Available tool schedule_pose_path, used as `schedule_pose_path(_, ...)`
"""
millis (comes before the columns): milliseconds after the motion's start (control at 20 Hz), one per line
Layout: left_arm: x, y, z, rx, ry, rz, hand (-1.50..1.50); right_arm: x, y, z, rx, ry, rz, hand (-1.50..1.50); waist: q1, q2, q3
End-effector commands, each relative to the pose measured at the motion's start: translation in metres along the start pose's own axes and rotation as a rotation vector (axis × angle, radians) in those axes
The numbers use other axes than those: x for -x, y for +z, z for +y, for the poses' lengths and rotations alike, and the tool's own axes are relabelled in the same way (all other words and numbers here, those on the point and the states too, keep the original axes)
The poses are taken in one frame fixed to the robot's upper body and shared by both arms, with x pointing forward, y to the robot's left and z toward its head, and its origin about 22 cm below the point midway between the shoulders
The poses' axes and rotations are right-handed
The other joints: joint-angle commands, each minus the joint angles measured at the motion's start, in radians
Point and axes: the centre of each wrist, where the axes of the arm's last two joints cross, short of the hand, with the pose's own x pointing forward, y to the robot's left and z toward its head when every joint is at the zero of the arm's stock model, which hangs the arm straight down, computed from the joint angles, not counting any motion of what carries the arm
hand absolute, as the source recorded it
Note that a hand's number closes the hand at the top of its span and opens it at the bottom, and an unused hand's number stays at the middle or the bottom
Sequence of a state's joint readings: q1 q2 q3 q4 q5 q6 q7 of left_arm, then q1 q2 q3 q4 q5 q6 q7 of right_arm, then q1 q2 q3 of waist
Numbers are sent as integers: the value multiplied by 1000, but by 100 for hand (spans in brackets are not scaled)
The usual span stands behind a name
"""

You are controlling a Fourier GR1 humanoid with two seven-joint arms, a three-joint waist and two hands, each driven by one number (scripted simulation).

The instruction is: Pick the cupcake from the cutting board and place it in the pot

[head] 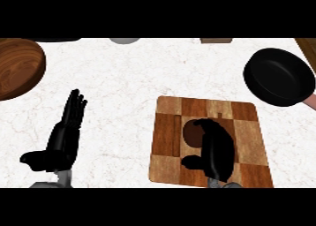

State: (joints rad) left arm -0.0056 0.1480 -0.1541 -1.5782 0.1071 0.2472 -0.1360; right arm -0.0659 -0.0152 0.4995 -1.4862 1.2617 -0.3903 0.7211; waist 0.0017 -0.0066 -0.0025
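The cupcake (191, 134), a dark brown oval, sits on the checkered wooden cutting board (252, 137) right of centre. My right hand (216, 150) lies over the board against the cupcake's right side and hides part of it. Its fingertips (201, 123) bend slightly over the cupcake's far end, while the thumb (190, 162) stays apart below it, so the hand is open. The black pot (279, 76) stands at the upper right, off the board, with a pinkish handle (315, 104). My left hand (62, 140) rests open at the lower left, fingers up.
A large wooden bowl (11, 68) fills the upper left corner. Along the far edge are a grey round object (125, 40) and a small brown block (216, 40). A wooden strip (315, 53) runs down the far right. The counter is white marble.
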Motion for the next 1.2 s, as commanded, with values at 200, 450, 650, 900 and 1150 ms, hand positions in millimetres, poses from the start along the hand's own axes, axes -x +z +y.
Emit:
schedule_pose_path(200,-10,3,-11,0,9,-9,0,-1,-8,10,93,72,-50,150,0,6,3)
schedule_pose_path(450,1,6,13,-4,-20,15,0,1,-7,3,177,93,-45,150,0,6,2)
schedule_pose_path(650,9,-1,2,10,3,7,0,7,12,-1,-106,158,-406,150,16,10,2)
schedule_pose_path(900,-1,-12,1,21,15,1,0,6,15,-21,-355,201,-793,150,22,9,2)
schedule_pose_path(1150,0,-9,10,-9,-1,11,0,5,5,-103,-214,54,-919,150,-12,3,2)
